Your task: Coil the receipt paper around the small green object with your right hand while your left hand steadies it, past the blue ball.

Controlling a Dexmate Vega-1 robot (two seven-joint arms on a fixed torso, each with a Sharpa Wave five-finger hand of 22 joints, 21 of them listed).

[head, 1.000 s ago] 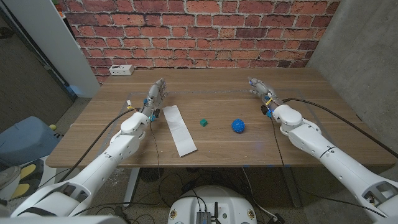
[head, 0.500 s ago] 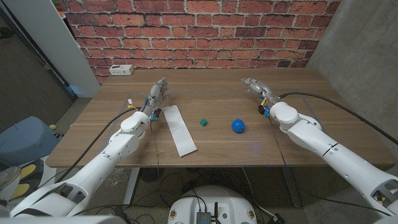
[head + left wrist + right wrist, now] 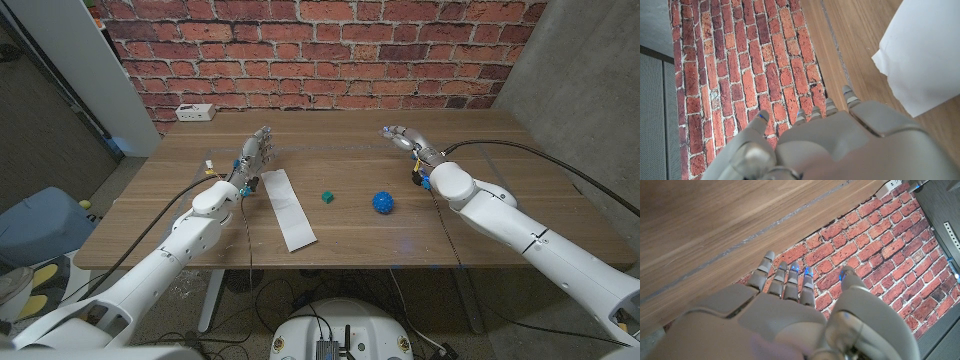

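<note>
Wooden bench (image 3: 340, 235) carries everything here, backed by a red brick wall (image 3: 320, 50). The right wrist view cuts off most of the right robot hand (image 3: 405, 139) and gives mainly its back, yet the fingers reach out straight and apart, holding nothing; in the head view it hangs over the far part of the bench, behind the blue ball (image 3: 383, 202). The left robot hand (image 3: 254, 155) is likewise spread and empty, just beside the far end of the receipt paper (image 3: 287, 207), though whether it touches the strip is hard to make out. That white strip lies flat and uncoiled, its near end at the bench's front edge. The small green object (image 3: 326, 197) sits between paper and ball, apart from both. A white power strip (image 3: 195, 112) lies at the far left corner by the wall.
</note>
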